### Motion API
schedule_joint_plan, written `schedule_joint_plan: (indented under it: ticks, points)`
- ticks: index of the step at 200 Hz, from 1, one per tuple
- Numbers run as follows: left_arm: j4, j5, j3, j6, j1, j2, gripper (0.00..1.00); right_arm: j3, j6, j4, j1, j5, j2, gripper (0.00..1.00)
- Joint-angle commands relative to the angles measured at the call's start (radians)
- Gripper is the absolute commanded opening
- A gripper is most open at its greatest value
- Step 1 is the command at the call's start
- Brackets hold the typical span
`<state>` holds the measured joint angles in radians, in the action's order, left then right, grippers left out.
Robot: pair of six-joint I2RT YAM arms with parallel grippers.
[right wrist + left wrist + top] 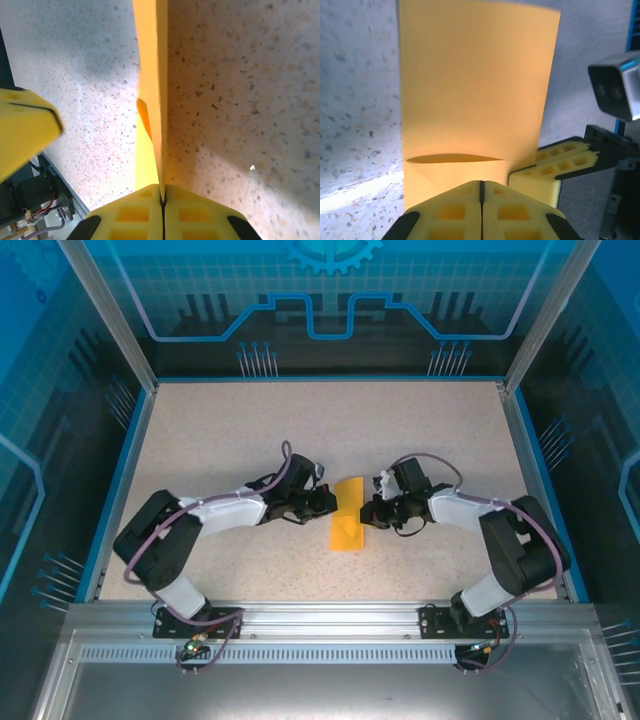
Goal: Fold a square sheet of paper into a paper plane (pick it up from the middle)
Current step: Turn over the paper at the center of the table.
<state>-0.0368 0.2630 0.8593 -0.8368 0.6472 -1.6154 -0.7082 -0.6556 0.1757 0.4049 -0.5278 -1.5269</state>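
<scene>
The square sheet of paper [347, 518], already folded into a narrower strip, sits between the two hands near the middle of the surface [420, 430]. The right hand [161, 192] is closed on it: from its wrist the sheet [150, 75] runs edge-on straight out of the seam between the fingertips and away ahead of them. The left hand [481, 192] is also closed, fingertips pressed together at the sheet's near edge. The broad face of the sheet [475, 90] spreads out ahead of it, with a shallow raised wrinkle just beyond the tips. Whether it actually grips paper I cannot tell. The right hand's fingers [555, 170] sit just to its right, touching the sheet's right-hand edge. This looks like a mid-fold step, far from a finished plane. To do it well, the right hand should keep its pinch firm and both hands should move together, not apart, so the thin sheet neither tears nor slides. The wrinkle should be flattened before any crease is pressed, with the layers' edges matched first.
</scene>
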Motion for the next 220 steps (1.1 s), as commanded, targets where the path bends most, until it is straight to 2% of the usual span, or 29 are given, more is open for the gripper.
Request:
schedule_joint_plan:
  ticks: [1, 32, 49, 71, 84, 96, 125, 160, 178, 192, 205, 220]
  points:
    - [0.081, -0.143, -0.024, 0.029, -0.001, 0.114, 0.08, -0.105, 0.096, 0.277, -0.002, 0.179, 0.108, 0.06]
    - [0.137, -0.286, -0.055, 0.050, -0.004, 0.241, 0.15, -0.259, 0.145, 0.568, 0.019, 0.455, 0.213, 0.07]
    - [0.159, -0.367, -0.084, 0.038, -0.009, 0.302, 0.22, -0.365, 0.145, 0.744, 0.065, 0.686, 0.229, 0.08]
    - [0.177, -0.444, -0.128, 0.015, -0.025, 0.367, 0.25, -0.522, 0.084, 0.981, 0.161, 1.003, 0.179, 0.07]
    - [0.195, -0.492, -0.154, -0.005, -0.036, 0.405, 0.28, -0.610, 0.032, 1.110, 0.214, 1.117, 0.117, 0.07]
    - [0.213, -0.531, -0.176, -0.021, -0.043, 0.441, 0.29, -0.655, 0.002, 1.163, 0.250, 1.162, 0.052, 0.08]
    - [0.267, -0.634, -0.214, -0.044, -0.048, 0.530, 0.31, -0.714, -0.044, 1.148, 0.314, 1.097, -0.142, 0.06]
    - [0.314, -0.693, -0.260, -0.054, -0.055, 0.632, 0.34, -0.928, -0.019, 1.124, 0.396, 0.966, -0.470, 0.08]
    - [0.317, -0.695, -0.276, -0.049, -0.062, 0.669, 0.35, -1.046, 0.036, 1.045, 0.414, 0.775, -0.616, 0.13]
    - [0.324, -0.688, -0.277, -0.041, -0.066, 0.682, 0.36, -1.116, 0.053, 0.968, 0.419, 0.628, -0.685, 0.18]
    - [0.333, -0.679, -0.270, -0.028, -0.071, 0.687, 0.37, -1.113, 0.054, 0.862, 0.417, 0.509, -0.661, 0.25]
    - [0.338, -0.667, -0.261, -0.015, -0.073, 0.684, 0.37, -1.045, 0.059, 0.724, 0.402, 0.391, -0.570, 0.45]
